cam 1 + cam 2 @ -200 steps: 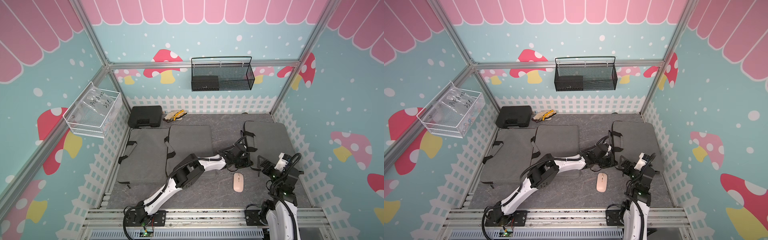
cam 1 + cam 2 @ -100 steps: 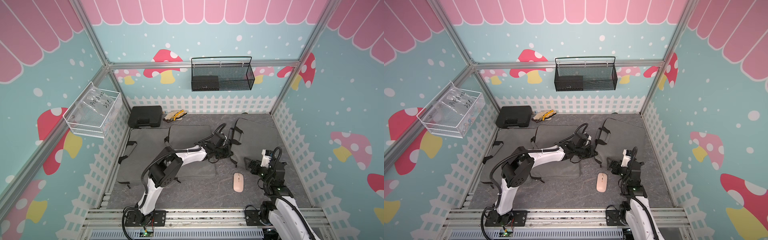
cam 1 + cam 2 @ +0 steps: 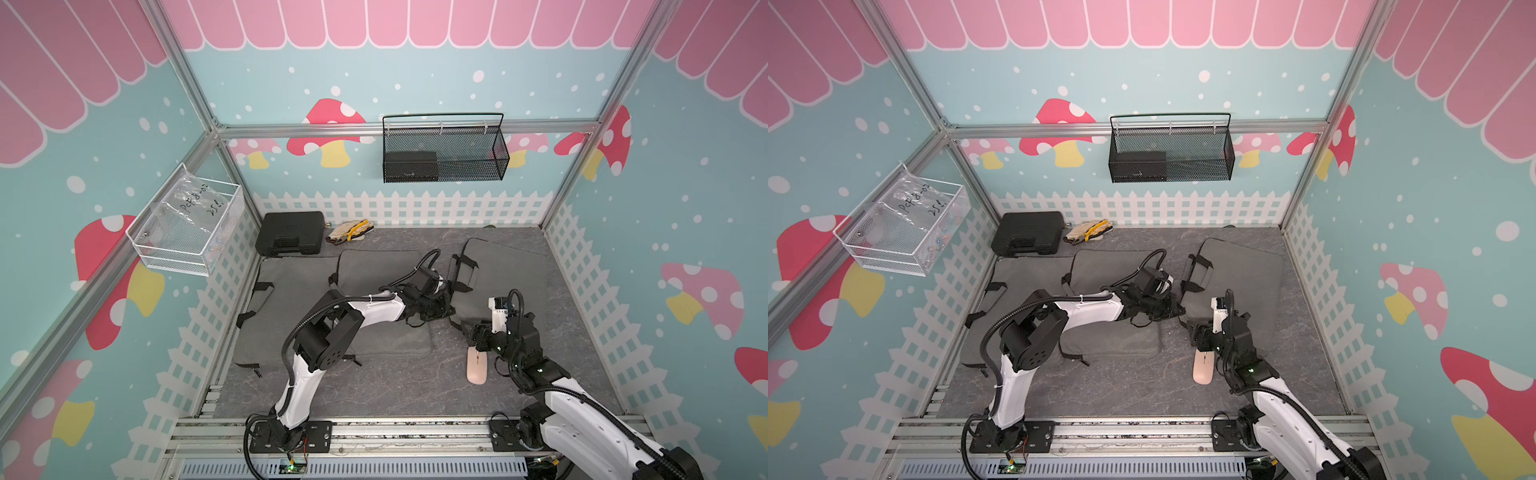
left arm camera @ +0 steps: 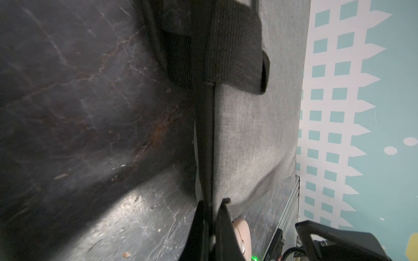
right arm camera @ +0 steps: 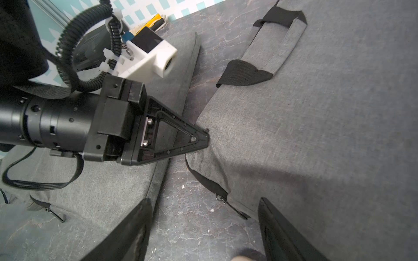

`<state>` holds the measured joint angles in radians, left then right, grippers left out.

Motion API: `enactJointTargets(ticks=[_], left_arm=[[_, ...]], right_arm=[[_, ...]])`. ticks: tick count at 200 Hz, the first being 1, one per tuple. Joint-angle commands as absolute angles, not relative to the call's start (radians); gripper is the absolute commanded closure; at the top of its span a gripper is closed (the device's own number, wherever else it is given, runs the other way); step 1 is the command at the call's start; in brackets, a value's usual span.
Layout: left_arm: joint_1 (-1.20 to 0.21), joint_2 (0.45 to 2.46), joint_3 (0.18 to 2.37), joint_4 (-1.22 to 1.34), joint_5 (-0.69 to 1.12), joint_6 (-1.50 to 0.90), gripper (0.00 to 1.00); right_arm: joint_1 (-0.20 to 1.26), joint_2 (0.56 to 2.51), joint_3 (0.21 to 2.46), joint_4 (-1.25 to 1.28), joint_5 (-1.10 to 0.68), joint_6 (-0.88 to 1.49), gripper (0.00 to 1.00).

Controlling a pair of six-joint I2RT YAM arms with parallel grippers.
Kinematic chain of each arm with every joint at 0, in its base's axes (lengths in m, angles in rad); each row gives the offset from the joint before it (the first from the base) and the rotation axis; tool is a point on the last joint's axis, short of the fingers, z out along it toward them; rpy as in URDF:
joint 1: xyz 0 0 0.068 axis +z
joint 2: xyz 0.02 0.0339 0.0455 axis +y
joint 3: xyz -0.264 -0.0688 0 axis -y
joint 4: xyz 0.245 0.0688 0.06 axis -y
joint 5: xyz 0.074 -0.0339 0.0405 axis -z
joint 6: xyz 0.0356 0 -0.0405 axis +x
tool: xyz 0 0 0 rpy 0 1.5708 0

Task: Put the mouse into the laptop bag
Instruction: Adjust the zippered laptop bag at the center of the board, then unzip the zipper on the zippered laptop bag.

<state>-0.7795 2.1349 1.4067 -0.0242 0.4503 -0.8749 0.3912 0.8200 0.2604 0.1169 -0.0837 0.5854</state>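
A pink mouse [image 3: 476, 365] [image 3: 1203, 370] lies on the dark floor near the front right. The grey laptop bag [image 3: 507, 278] [image 3: 1246, 274] lies beyond it at the right. My left gripper [image 3: 446, 309] [image 4: 212, 203] is shut on the bag's black edge trim [image 4: 204, 146], holding that edge off the floor. The right gripper [image 3: 471, 334] [image 5: 204, 200] hovers open over the mouse's far end, with only floor between its fingers. In the right wrist view a sliver of the mouse [image 5: 239, 258] shows below the jaws, and the bag's zipper pull [image 5: 220, 198] hangs close by.
Two more grey bags [image 3: 291, 307] [image 3: 378, 270] lie flat to the left, under the left arm. A black case [image 3: 289, 238] and gloves [image 3: 350, 230] sit at the back. A black mesh basket [image 3: 444, 153] and a white wire basket [image 3: 187, 224] hang on the walls.
The left gripper has dragged the bag's edge leftward and lifted it. The right gripper has moved left from beside the bag to above the mouse, its jaws narrowing somewhat.
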Motion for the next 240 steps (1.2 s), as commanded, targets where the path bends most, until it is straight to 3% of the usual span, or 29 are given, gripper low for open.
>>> enactJointTargets(ticks=[1,79,125,162,203,240], left_arm=[[-0.775,2.076,1.367,0.022,0.467,-0.887,1.0],[-0.773,2.019,1.301,0.016,0.449,-0.87,1.0],[-0.773,2.033,1.312,0.026,0.462,-0.88,1.0],[-0.773,2.023,1.307,0.025,0.452,-0.879,1.0],[-0.774,2.02,1.286,0.043,0.454,-0.887,1.0],[-0.773,2.025,1.291,0.048,0.465,-0.892,1.0]], right_arm=[[0.433,0.867,0.253,0.116,-0.008,0.63,0.25],[0.502,1.055,0.269,0.16,0.032,0.638,0.25],[0.565,1.131,0.291,0.159,0.026,0.636,0.31],[0.636,1.081,0.314,0.078,0.093,0.661,0.38],[0.684,1.0,0.303,0.017,0.157,0.68,0.36],[0.683,1.085,0.308,0.053,0.148,0.677,0.34]])
